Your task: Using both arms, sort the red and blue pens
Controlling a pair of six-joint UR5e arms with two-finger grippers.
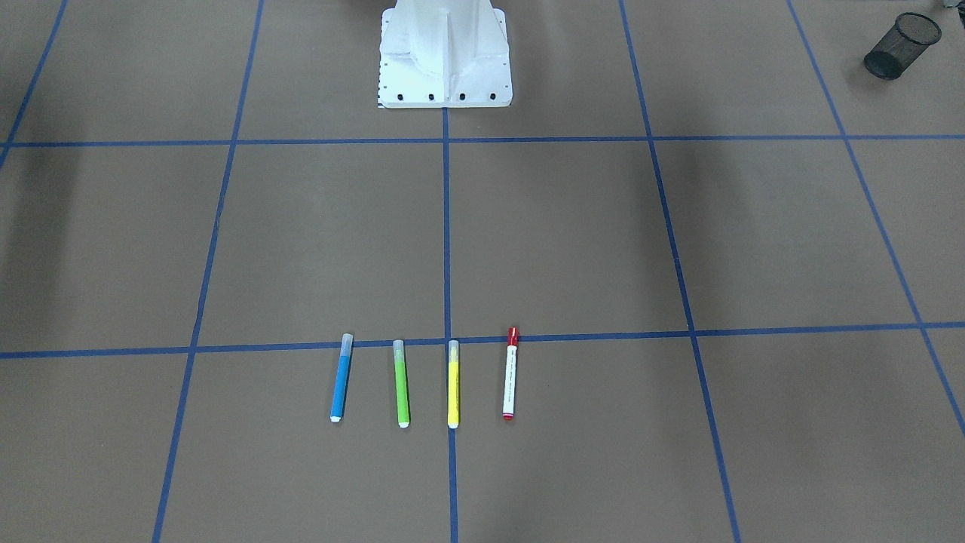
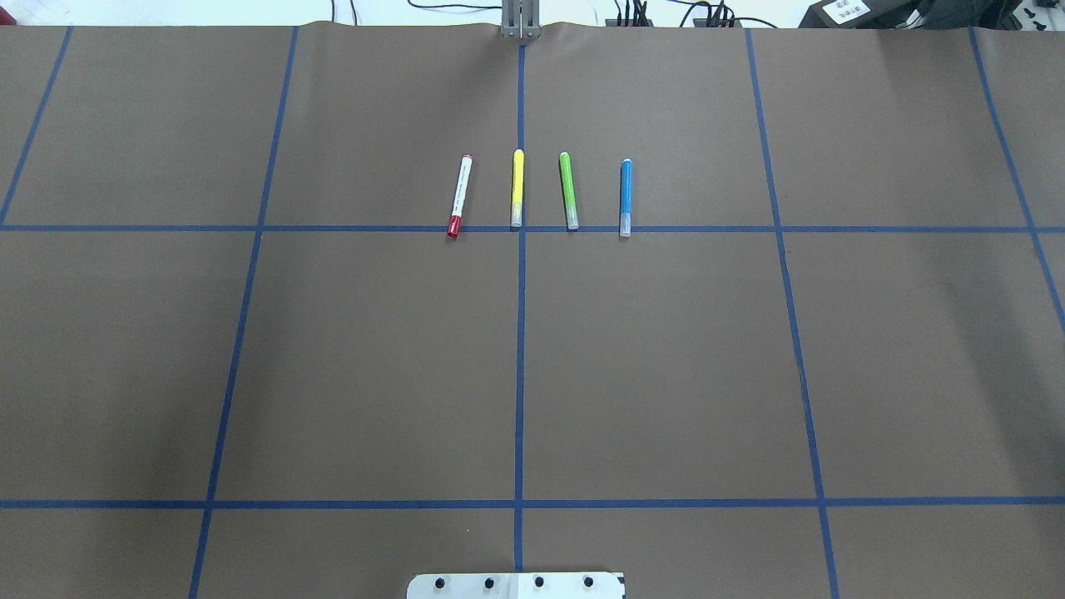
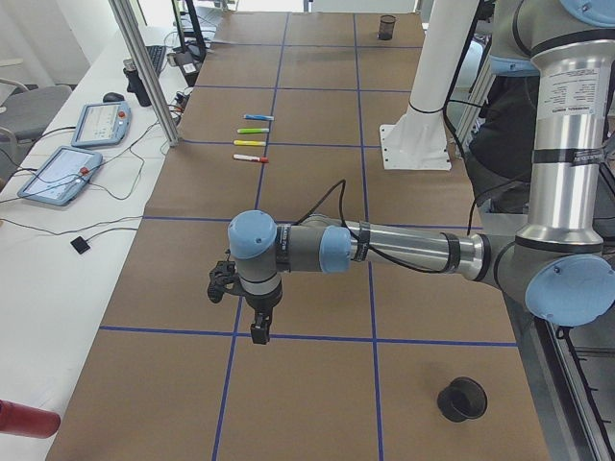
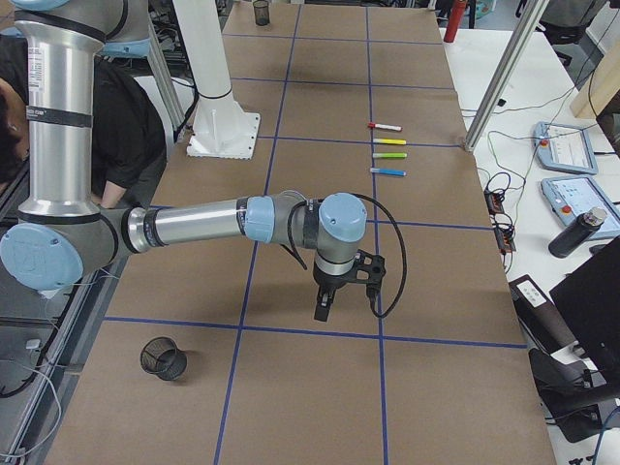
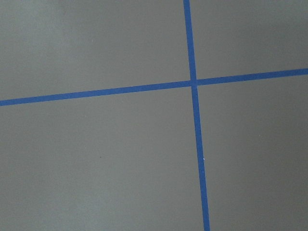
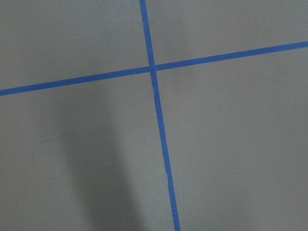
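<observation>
Down the table, red pen [image 2: 460, 195] and blue pen [image 2: 626, 197] lay untouched. Left gripper [image 3: 259, 331] and right gripper [image 4: 322, 310] hung well off; their jaws I couldn't judge. Reaching probably came next.

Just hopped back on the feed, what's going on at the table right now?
Nothing is being handled. The red pen, yellow marker, green marker and blue pen lie in a row on the table, apart from each other. The left gripper and right gripper hover near opposite ends, far from the pens. I can't judge whether their jaws are open or closed. A black mesh cup sits near each end. No sorting has begun.
</observation>
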